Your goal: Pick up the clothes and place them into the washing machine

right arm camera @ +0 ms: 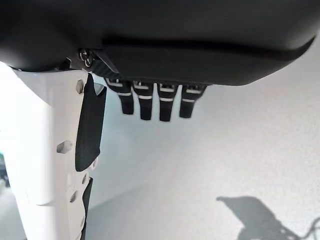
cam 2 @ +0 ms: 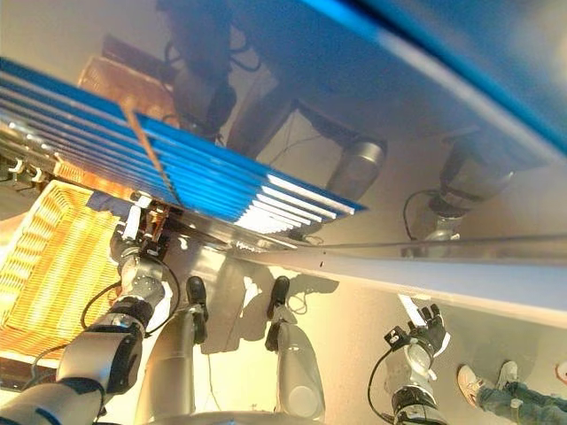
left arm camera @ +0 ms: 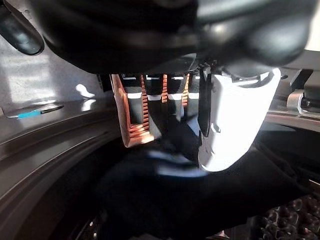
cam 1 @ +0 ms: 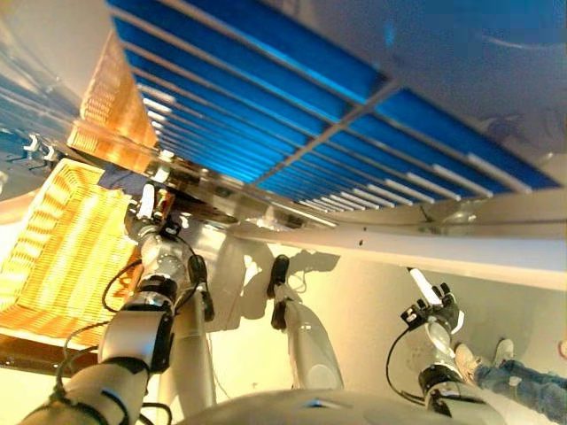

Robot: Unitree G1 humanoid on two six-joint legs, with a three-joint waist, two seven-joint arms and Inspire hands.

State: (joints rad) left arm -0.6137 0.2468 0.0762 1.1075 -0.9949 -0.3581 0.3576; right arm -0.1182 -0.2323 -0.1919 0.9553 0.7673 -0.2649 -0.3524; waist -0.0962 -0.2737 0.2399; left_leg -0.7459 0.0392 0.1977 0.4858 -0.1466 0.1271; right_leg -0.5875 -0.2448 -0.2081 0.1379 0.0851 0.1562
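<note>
Left hand (cam 1: pixel 152 212) over washing machine (left arm camera: pixel 45 145) opening, fingers (left arm camera: pixel 150 107) hanging straight above dark clothes (left arm camera: pixel 200 195) lying in drum, nothing gripped. Wicker basket (cam 1: pixel 62 257) beside it on brown stand. Right hand (cam 1: pixel 432 305) low, relaxed, empty (person's shoes (cam 1: pixel 483 356) nearby).

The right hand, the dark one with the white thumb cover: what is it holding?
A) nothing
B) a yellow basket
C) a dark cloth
A: in the right wrist view the right hand hangs with straight fingers over bare pale floor, nothing between them and the white thumb cover.
</note>
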